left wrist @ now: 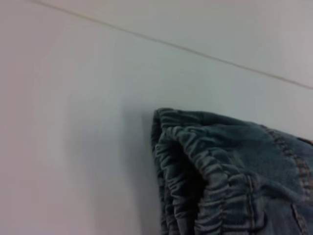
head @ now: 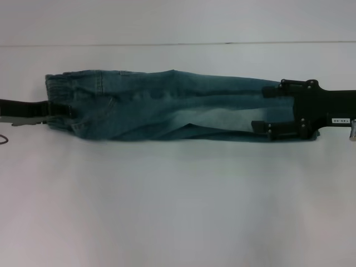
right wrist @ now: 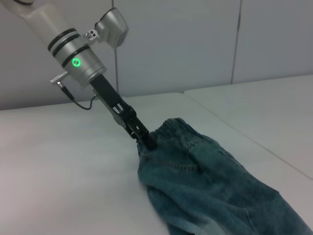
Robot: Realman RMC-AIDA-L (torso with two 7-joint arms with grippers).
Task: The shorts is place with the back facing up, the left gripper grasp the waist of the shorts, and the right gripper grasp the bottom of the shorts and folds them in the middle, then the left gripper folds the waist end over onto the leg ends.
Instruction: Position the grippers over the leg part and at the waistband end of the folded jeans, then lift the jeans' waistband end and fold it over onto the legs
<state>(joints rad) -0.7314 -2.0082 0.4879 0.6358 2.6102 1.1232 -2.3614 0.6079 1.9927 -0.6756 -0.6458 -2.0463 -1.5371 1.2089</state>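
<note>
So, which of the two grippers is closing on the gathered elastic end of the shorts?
The left gripper, on the silver-cuffed arm, is closing on the ruched waist. The right gripper is at the flat leg hems.

Left gripper (right wrist: 146, 141) black, silver cuff, green light, right gripper (head: 266, 109) black, white label

Your head camera looks forward and down from above, taking in the whole white table (head: 178, 211) with the shorts (head: 167, 105) stretched left to right across its far half. Your left wrist camera sits very near the waist (left wrist: 195, 161) at the left end, looking across it toward bare tabletop. Your right wrist camera looks from the right end along the shorts (right wrist: 205, 191) toward the left, catching the left gripper (right wrist: 146, 139) at the waist and the wall (right wrist: 176, 44) beyond. All three views share that gathered waist end of the shorts
</note>
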